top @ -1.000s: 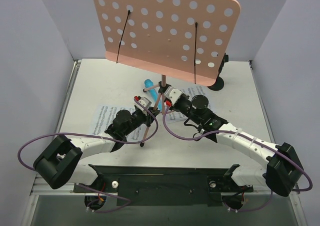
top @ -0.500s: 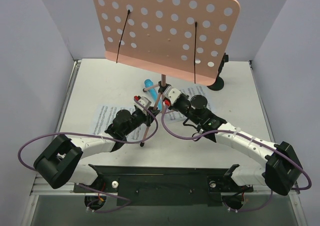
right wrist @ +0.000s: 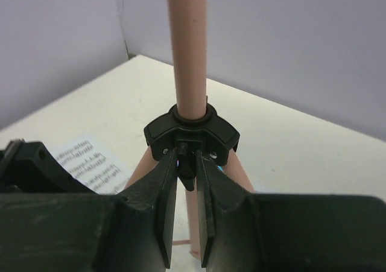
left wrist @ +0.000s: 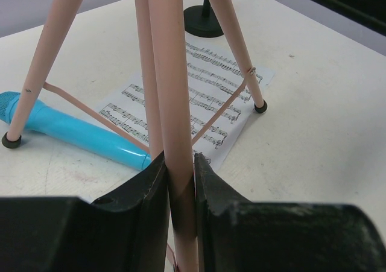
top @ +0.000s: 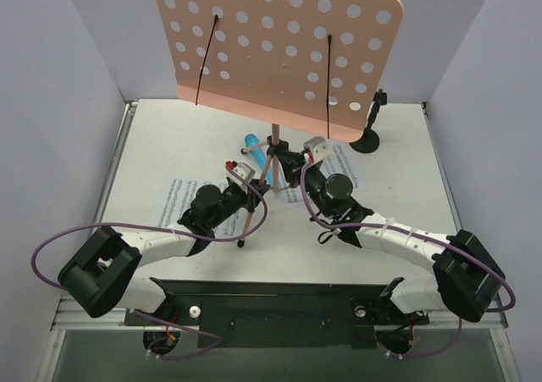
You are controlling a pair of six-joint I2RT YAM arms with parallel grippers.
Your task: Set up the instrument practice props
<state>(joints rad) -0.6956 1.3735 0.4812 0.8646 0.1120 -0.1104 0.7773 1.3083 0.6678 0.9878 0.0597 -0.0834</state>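
- While the music stand (top: 275,43) stands mid-tabletop, the left jaws clamp one tripod leg (left wrist: 175,103).
- The right jaws pinch the black collar (right wrist: 192,127) at its small tab.

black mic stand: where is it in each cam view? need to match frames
Top external: mic stand far right, just past the pink desk's lower right corner.
Left wrist: its base top centre, behind the pink tripod.
Right wrist: not in view.
Shared landmark: the music stand's pink tripod.
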